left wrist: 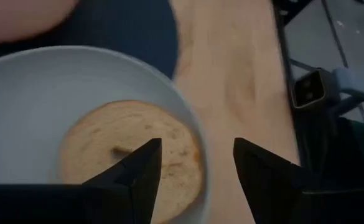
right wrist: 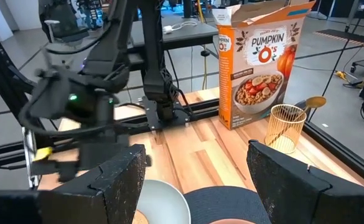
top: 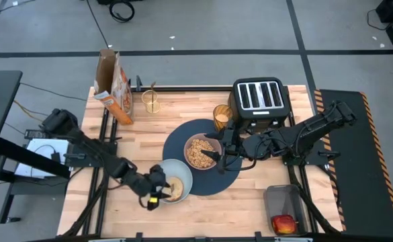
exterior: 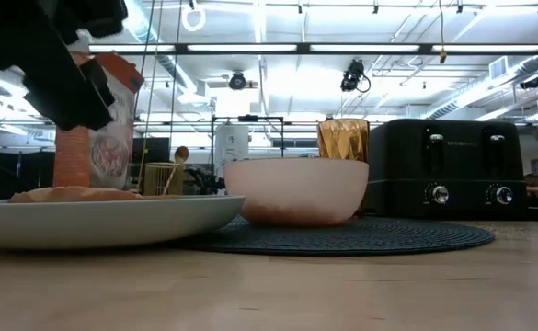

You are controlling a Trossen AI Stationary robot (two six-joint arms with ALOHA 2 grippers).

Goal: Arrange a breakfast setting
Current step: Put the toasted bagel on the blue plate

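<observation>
My left gripper (left wrist: 197, 171) stands open, empty, bagel (left wrist: 132, 155) beneath my fingers; lift straight, clearing the pale-blue plate (left wrist: 32, 93).

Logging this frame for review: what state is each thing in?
Bagel: flat on the plate, not held.
Plate: overlaps the mat's edge.
Bowl: upright on the mat, holds cereal.
Tumbler: upright beside the toaster.
Toaster: slots empty.
Cereal box: upright, top open.
Left gripper: open over the bagel.
Right gripper: open.
</observation>
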